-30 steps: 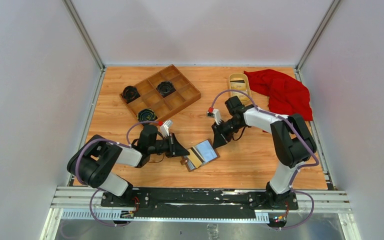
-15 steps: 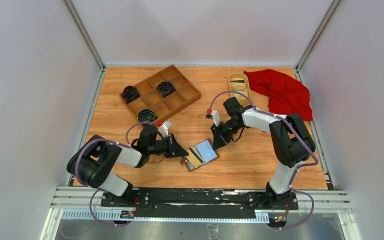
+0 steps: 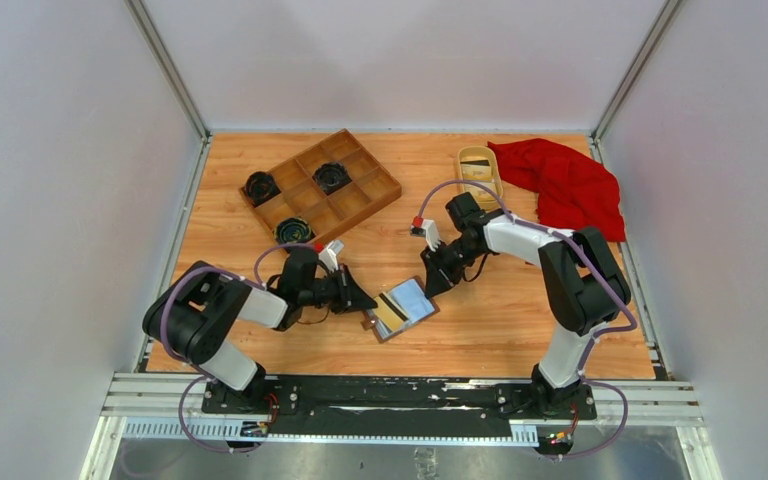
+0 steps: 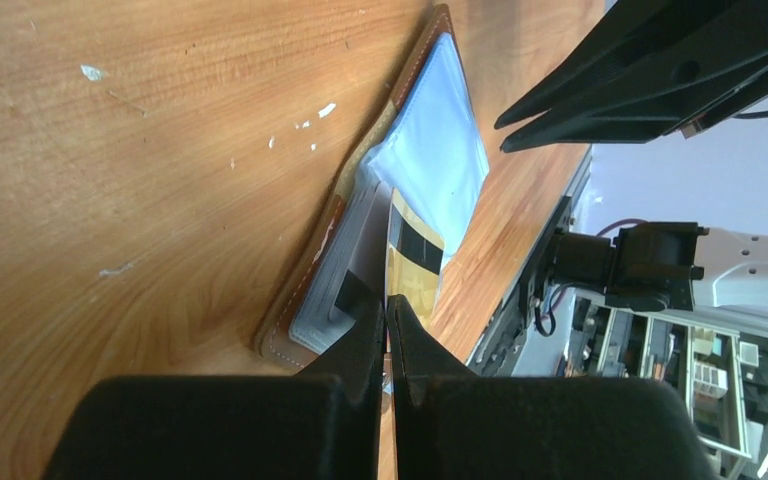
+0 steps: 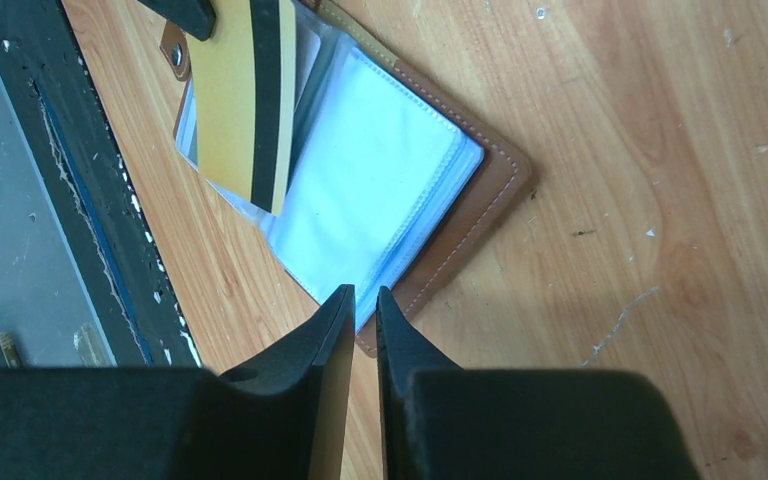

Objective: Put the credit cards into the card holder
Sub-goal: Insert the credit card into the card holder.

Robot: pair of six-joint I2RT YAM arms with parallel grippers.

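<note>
The small brown leather wallet, the card holder (image 3: 412, 302), lies open and flat on the wooden table (image 3: 500, 320). It is near the front edge, in the middle between the two arms, with its shiny light-blue pockets facing up. The left gripper (image 4: 387, 305) is squeezed tight on one end of a thin yellow card with a black stripe (image 5: 245, 100). The card sits at a slant over the left half of the card holder. I cannot tell if its other end is inside a pocket or only on top. The right gripper (image 5: 363, 295) is low at the far right edge of the card holder. Its fingers are pressed almost together with nothing between them, and I cannot tell if they touch the leather. I think the step now is sliding this card in. Next, the left gripper should push the card slowly along its length, so the end goes into a pocket and does not bend. The right gripper should hold the card holder down so it does not slide away. The oval yellow dish (image 3: 479, 150) at the far right holds small flat things, maybe more cards, but they are too small to tell.
</note>
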